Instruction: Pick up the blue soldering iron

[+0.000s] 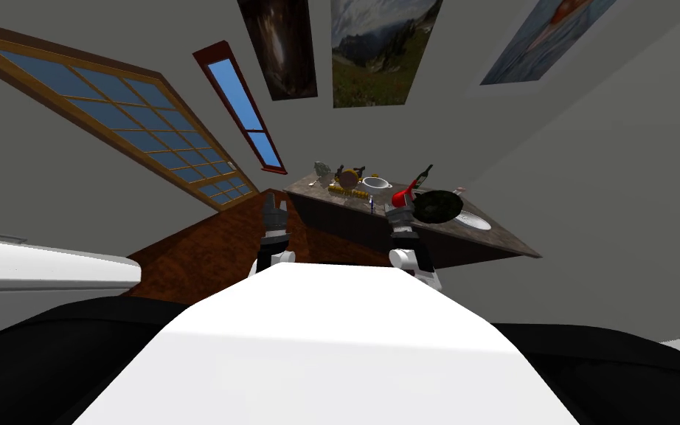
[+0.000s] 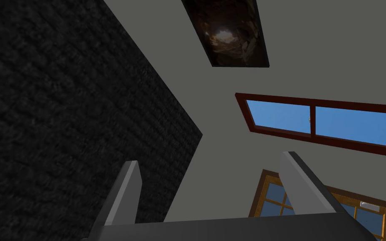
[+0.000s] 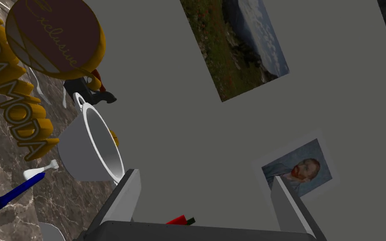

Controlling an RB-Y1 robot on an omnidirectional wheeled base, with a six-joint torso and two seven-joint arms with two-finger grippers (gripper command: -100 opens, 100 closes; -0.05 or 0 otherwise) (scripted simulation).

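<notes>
Blue rod-shaped soldering iron (image 3: 10, 196) lies on veined brown stone counter (image 1: 502, 240) mid-frame; right gripper (image 3: 207, 196) and left gripper (image 2: 213, 188) both spread apart.

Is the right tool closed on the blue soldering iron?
No, the right tool stands open, and the blue soldering iron lies apart on the marbled counter.

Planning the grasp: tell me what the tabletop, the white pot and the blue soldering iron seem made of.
Dark brown tabletop: marble-like stone, by its pale veins. White two-handled pot: plain smooth white, material unclear. Slim blue soldering iron: uniform blue, possibly plastic, unsure.
</notes>
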